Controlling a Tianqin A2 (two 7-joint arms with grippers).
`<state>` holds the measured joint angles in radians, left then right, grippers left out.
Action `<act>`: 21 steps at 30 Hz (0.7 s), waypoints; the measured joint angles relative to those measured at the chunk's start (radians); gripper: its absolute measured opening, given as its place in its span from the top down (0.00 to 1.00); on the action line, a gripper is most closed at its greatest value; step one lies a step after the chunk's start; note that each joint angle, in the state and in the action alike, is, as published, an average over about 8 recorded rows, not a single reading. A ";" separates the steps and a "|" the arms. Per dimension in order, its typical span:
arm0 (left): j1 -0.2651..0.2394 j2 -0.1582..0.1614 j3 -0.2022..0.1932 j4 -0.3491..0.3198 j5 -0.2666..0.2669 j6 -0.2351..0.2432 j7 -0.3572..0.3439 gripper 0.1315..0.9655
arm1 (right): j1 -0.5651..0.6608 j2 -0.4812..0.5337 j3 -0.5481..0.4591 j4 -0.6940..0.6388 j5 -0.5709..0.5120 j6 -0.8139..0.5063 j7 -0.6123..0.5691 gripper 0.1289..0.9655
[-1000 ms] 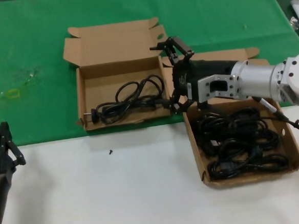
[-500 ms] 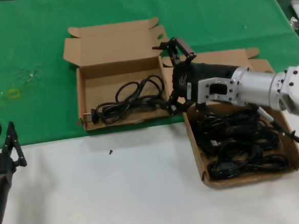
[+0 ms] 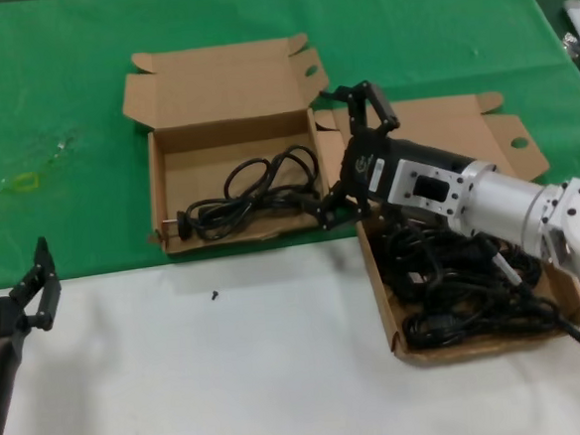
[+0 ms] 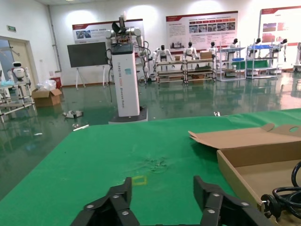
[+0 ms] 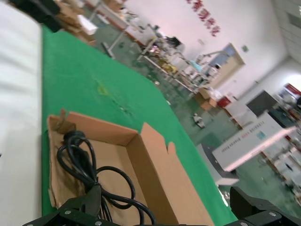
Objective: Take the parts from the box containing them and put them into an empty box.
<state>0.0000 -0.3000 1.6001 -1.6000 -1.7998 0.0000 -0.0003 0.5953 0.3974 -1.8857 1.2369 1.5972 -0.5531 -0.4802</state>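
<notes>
The straight-walled box [image 3: 483,345] at the right holds several black cord bundles [image 3: 464,285]. The wavy-walled box [image 3: 234,237] at the left holds one cord bundle [image 3: 258,190]. My right gripper [image 3: 348,152] is open and empty, hanging over the gap between the two boxes, above the left box's right wall. In the right wrist view its gripper [image 5: 164,217] spans that box's wall [image 5: 155,179], with the single cord [image 5: 77,155] beyond. My left gripper [image 3: 32,293] is open and empty at the near left. The left wrist view shows it [image 4: 162,200] and the left box [image 4: 235,165].
The left box sits on the green cloth and the right box straddles the edge between green cloth [image 3: 62,94] and white tabletop [image 3: 232,381], lids folded back. A small black screw [image 3: 214,294] lies on the white surface. A yellow mark [image 3: 26,181] is on the cloth at the far left.
My right gripper has turned almost in place, still open and empty. My left gripper has opened wider at the near left.
</notes>
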 joint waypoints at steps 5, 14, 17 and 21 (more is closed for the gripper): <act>0.000 0.000 0.000 0.000 0.000 0.000 0.000 0.61 | -0.054 -0.009 0.026 0.033 0.018 0.050 0.043 0.00; 0.000 0.000 0.000 0.000 0.000 0.000 0.001 0.37 | -0.150 -0.025 0.072 0.091 0.051 0.139 0.121 0.00; 0.000 0.000 0.000 0.000 0.000 0.000 0.000 0.27 | -0.183 -0.030 0.088 0.111 0.062 0.170 0.147 0.00; 0.000 0.000 0.000 0.000 0.000 0.000 0.000 0.20 | -0.226 -0.037 0.109 0.138 0.077 0.210 0.182 0.00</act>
<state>0.0000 -0.3000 1.6000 -1.6000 -1.7998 0.0000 -0.0001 0.3689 0.3604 -1.7771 1.3750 1.6743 -0.3433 -0.2978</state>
